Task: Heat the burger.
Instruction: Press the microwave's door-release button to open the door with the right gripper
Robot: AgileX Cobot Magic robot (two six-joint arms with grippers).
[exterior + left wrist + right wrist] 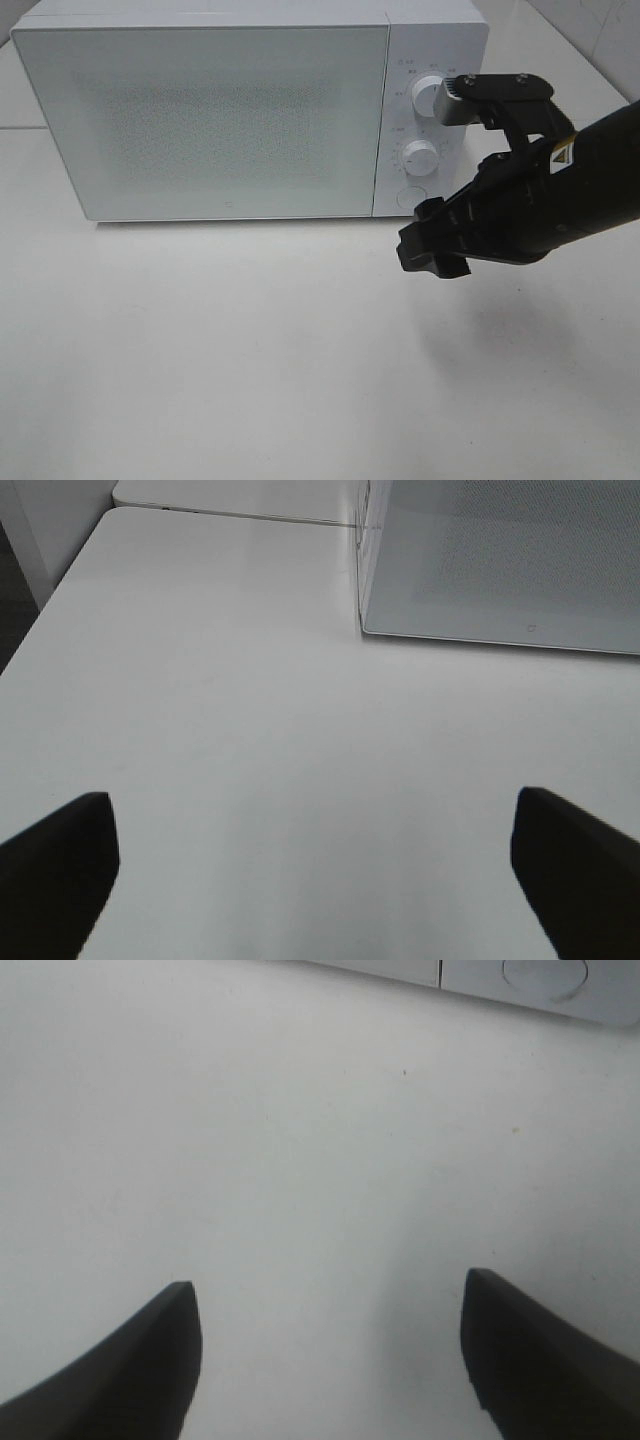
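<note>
burger location: not in any view, honestly. The microwave (200,110) sits at the far edge of the bench (250,350) with its door (200,170) closed and frosted, so whether the burger is inside I can't tell.
right gripper: the right gripper (425,245) hangs just above the bench in front of the control panel, close to the round button (410,197). Jaws spread, nothing between them.
left gripper: the left gripper (310,870) is over bare bench toward the left edge, with the microwave's front corner ahead of it. Jaws wide apart, nothing held.
controls: upper knob (428,95) and lower knob (421,158) stacked above the button. Neither gripper touches them.
how the burger will handle: my guess, going by what a burger is: light, soft and squashy, with layers that slide if it gets tipped. A hard pinch would crush the bun.
where to grab: low on opposite sides of the stack with a gentle squeeze, or better, lift whatever it sits on and keep that level.
which way it points: can't see it, so unknown. A round burger has no real front anyway.
long axis: nothing in plan. If it's upright, the only axis is straight up through the stack.
task stage: looks like the dial-and-button end of the job, judging by the shut door.
</note>
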